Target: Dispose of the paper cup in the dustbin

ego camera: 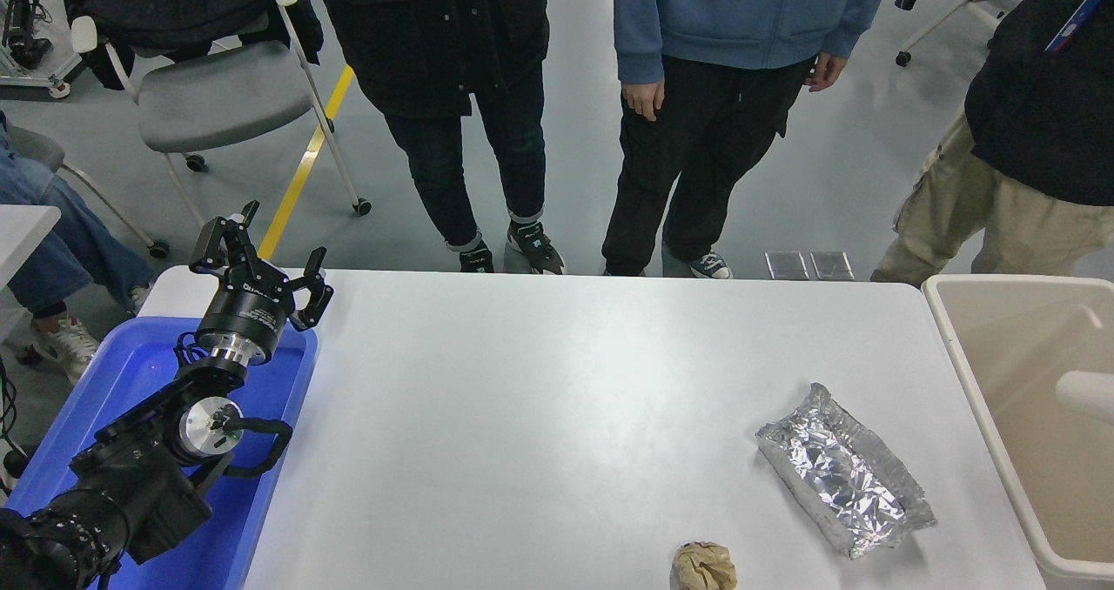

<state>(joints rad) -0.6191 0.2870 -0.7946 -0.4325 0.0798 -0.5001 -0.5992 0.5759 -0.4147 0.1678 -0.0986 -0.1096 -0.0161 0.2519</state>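
The white paper cup shows blurred inside the beige dustbin at the table's right edge, on its side and partly cut off by the picture's edge. My right gripper is holding it. My right arm and gripper are out of view. My left gripper is open and empty, parked over the blue tray at the lower left.
A blue tray lies at the table's left end under my left arm. A silver foil packet and a crumpled brown paper ball lie at the front right. Several people stand at the far side.
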